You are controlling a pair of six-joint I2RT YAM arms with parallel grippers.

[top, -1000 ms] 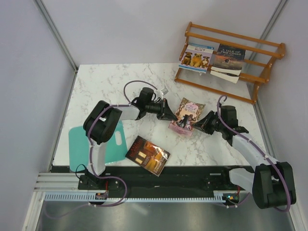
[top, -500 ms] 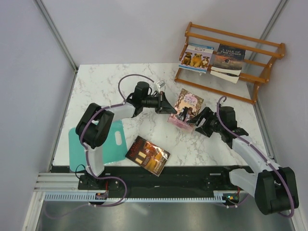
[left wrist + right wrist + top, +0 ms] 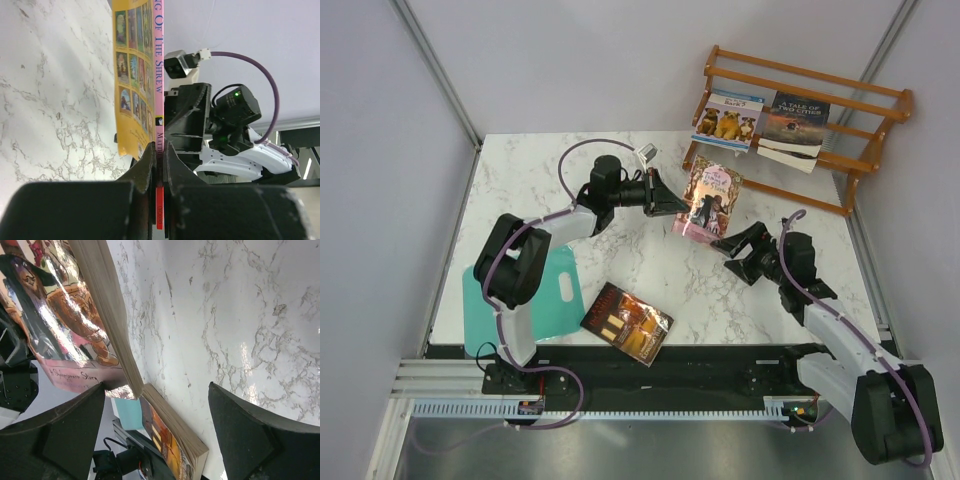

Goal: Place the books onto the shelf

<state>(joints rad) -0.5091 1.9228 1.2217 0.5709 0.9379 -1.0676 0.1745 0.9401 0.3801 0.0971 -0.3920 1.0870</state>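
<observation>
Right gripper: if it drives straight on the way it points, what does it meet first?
Most likely the pink-purple book clamped in the left gripper; depth is unclear, so it could pass beneath it.

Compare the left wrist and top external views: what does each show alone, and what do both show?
Only the left wrist view shows the pink book's spine lettering and yellow back cover. Only the top external view shows the shelf, the teal sheet and the red-brown book. Both show the left gripper shut on the pink book, and the marble table.
</observation>
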